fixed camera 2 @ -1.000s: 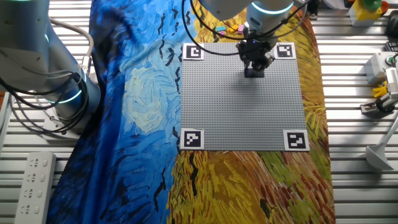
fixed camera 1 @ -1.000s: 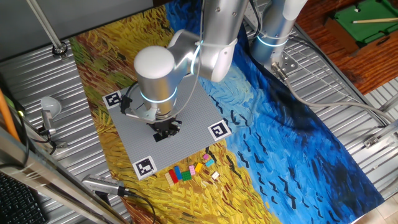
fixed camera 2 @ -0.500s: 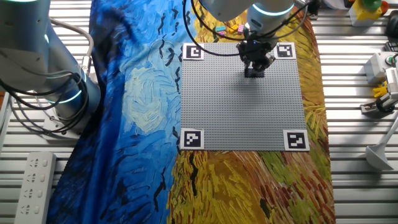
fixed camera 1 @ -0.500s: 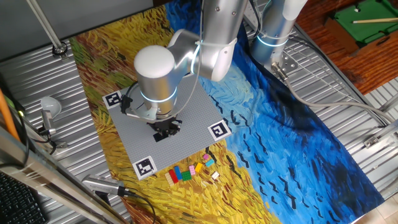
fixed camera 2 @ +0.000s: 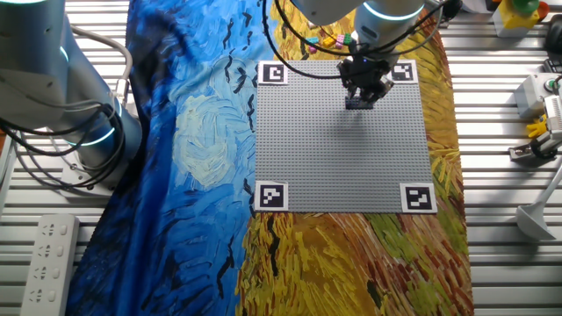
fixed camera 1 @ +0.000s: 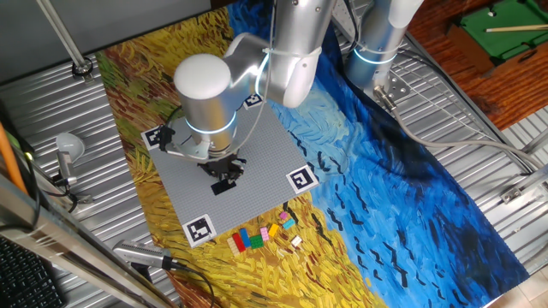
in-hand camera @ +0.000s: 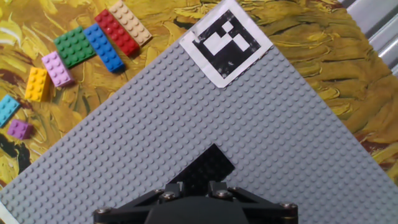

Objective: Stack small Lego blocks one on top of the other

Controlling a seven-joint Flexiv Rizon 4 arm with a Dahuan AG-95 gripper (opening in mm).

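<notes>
The gripper (in-hand camera: pixel 198 194) hangs directly over the flat black brick (in-hand camera: pixel 204 169) on the grey baseplate (in-hand camera: pixel 298 143), the brick's long axis running diagonally; its jaws are slightly apart.

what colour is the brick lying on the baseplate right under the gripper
Black. The flat brick lies on the grey baseplate just ahead of the gripper; the hand view shows it best.

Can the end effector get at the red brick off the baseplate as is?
Probably yes: the red brick lies uncovered on the cloth, top free, though blue and tan bricks flank it closely; the end effector sits at the black brick.
</notes>
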